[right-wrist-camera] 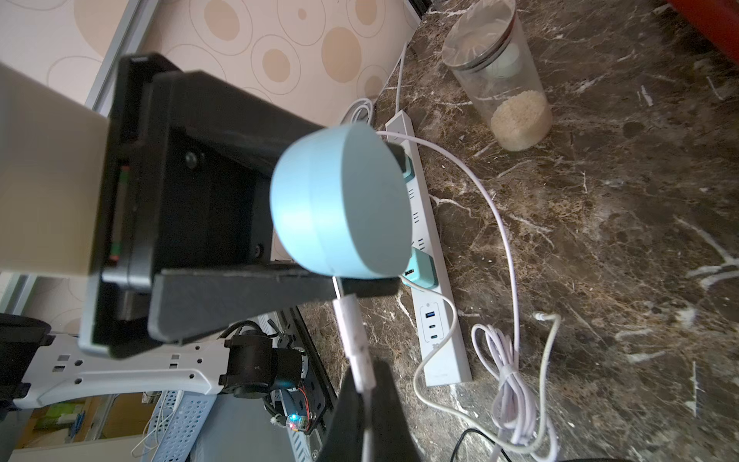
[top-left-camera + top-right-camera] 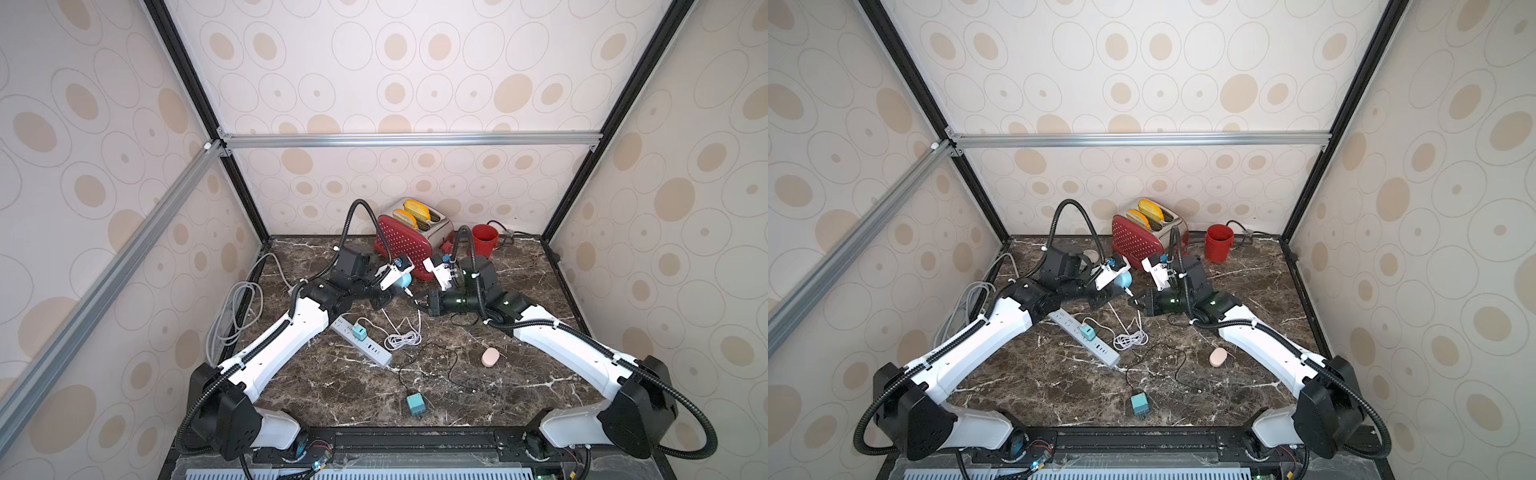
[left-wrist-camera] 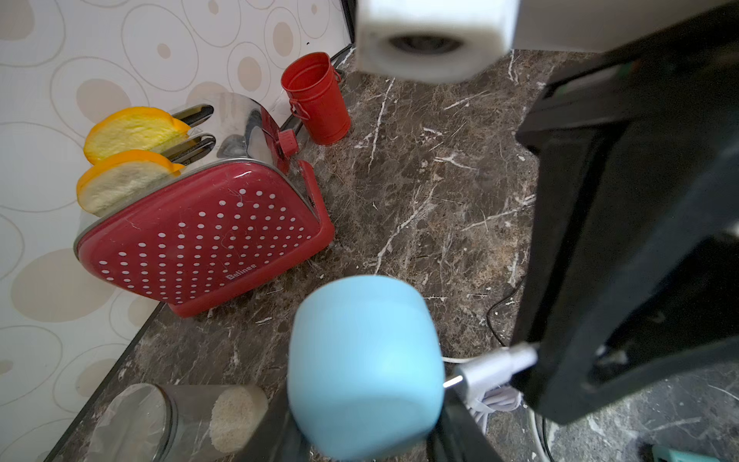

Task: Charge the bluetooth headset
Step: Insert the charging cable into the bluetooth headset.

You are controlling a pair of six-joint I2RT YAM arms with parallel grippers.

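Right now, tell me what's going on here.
The left tool holds the light-blue headset case above the table. The right tool pinches the plug of the white cable, its metal tip right at the case's edge; it does not look seated yet. The cable runs back toward a teal adapter on the power strip.

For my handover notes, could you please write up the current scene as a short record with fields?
left gripper: shut on blue headset case
right gripper: shut on white cable plug
plug tip: bare metal visible at the case's edge, not fully in
cable source: appears to be teal charger in power strip
also present: toaster, red cup, rice jar, pink case
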